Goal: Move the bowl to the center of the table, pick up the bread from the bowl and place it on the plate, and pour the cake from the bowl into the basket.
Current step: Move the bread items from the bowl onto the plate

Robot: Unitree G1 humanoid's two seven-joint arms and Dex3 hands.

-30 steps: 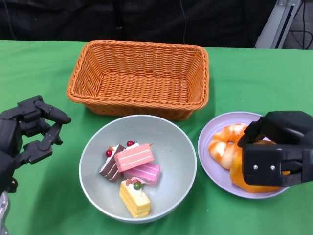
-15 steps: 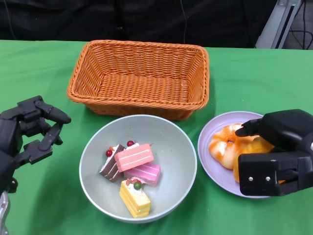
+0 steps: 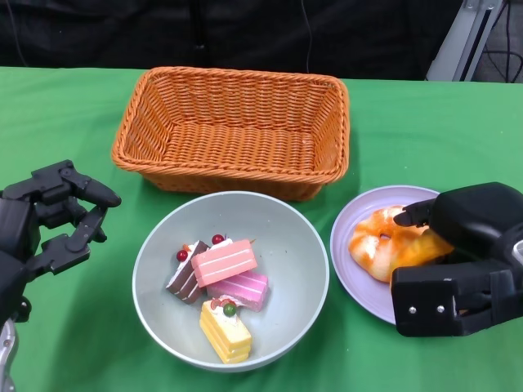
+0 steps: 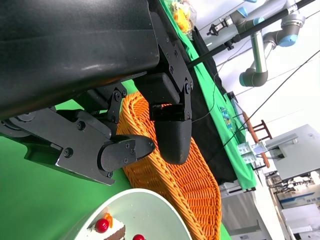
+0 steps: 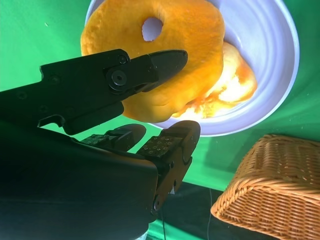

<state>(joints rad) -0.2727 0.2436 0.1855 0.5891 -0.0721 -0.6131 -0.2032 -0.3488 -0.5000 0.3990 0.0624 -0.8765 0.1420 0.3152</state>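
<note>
The grey bowl [image 3: 286, 245] stands mid-table and holds several cake slices [image 3: 222, 278]. Behind it is the orange wicker basket [image 3: 233, 131]. At the right, orange bread [image 3: 384, 241] lies on the lilac plate [image 3: 351, 269]. My right hand [image 3: 470, 261] hovers over the plate's near right part, fingers apart and holding nothing. In the right wrist view its fingers [image 5: 150, 70] stand just off the bread [image 5: 190, 50] on the plate [image 5: 275, 60]. My left hand [image 3: 49, 216] waits left of the bowl, fingers nearly closed and empty. The left wrist view shows the hand [image 4: 125, 100] before the basket [image 4: 185, 180] and the bowl's rim [image 4: 145, 210].
Green cloth covers the table. The basket's near wall almost touches the bowl's far rim. A grey metal frame [image 3: 466, 37] stands beyond the table's far right. The basket corner [image 5: 270, 185] also shows in the right wrist view.
My right hand has drawn back toward the near edge, uncovering the bread, which stays on the plate. The left hand, bowl and basket have not moved.
</note>
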